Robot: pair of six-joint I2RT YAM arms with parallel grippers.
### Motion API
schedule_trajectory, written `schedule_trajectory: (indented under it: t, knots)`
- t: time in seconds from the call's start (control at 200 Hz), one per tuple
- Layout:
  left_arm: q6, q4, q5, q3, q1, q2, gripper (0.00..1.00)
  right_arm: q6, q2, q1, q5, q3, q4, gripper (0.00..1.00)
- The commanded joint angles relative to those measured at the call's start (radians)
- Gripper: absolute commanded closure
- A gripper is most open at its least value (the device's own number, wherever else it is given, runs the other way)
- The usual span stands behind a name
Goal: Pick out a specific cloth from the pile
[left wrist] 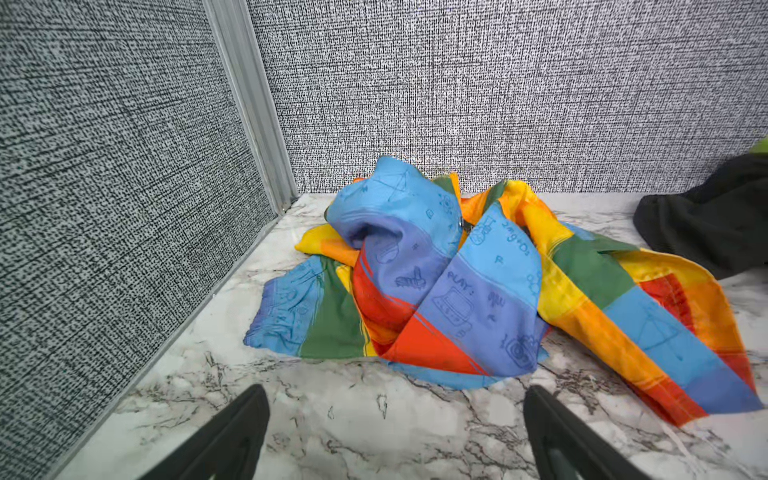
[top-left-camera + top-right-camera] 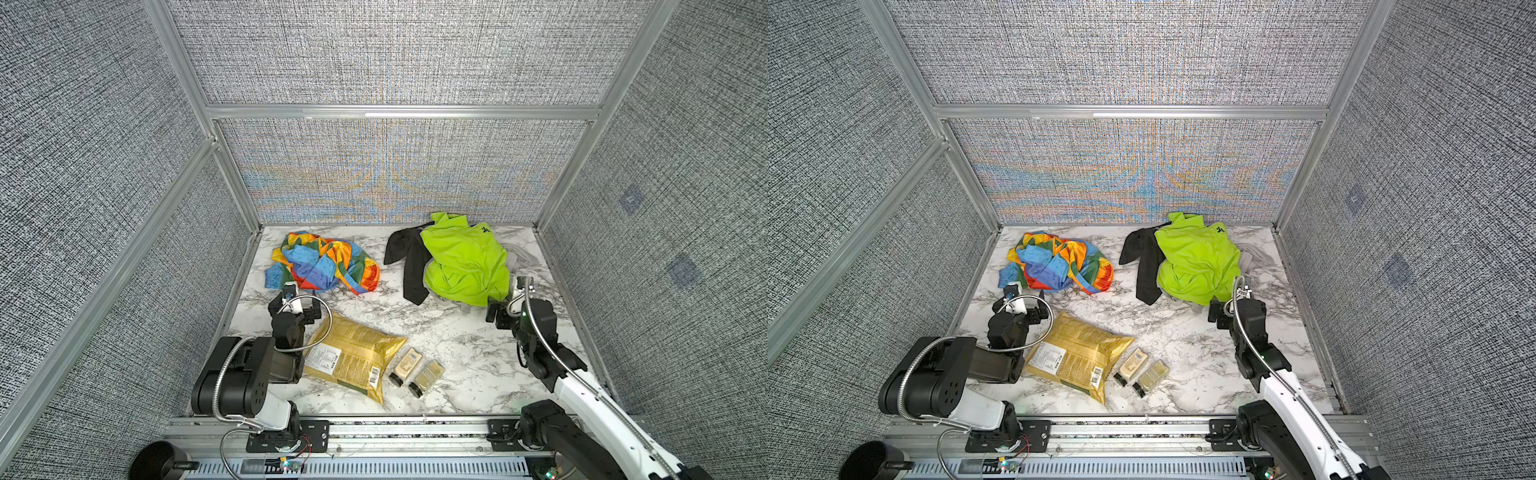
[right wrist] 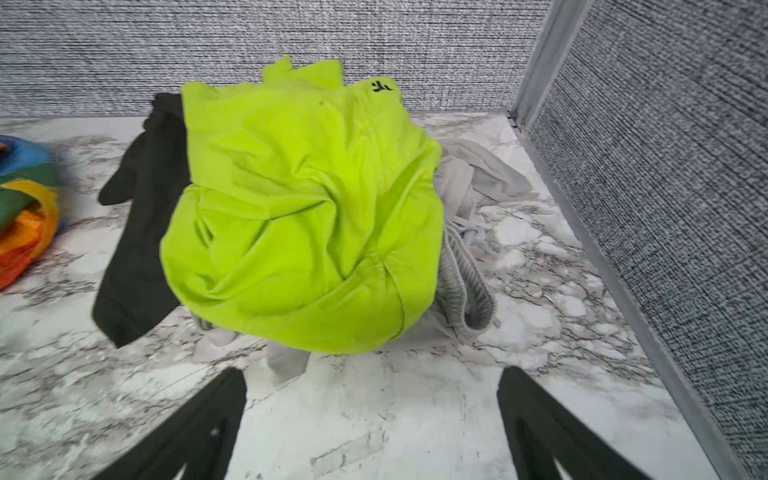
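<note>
The cloth, in blocks of red, orange, yellow, green and blue, lies crumpled alone at the back left of the marble table. In the left wrist view the cloth lies just ahead of my left gripper, which is open, empty and apart from it. The pile sits at the back right: a lime-green shirt on top, a black garment at its left, a grey one beneath. My right gripper stands open and empty just short of the pile.
A gold foil bag lies at the front centre beside the left arm. Two small flat jars lie next to it. Textured grey walls with aluminium posts close in the table on three sides.
</note>
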Motion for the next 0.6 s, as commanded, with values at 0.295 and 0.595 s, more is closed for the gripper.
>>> schedule_trajectory:
  t: [0.295, 0.595]
  knots:
    - [-0.007, 0.041, 0.012, 0.005, 0.001, -0.006, 0.01, -0.038, 0.222, -0.119, 0.11, -0.143, 0.522, 0.01]
    - [-0.007, 0.048, 0.013, 0.003, 0.002, -0.001, 0.01, -0.06, 0.396, -0.2, 0.076, -0.202, 0.795, 0.01]
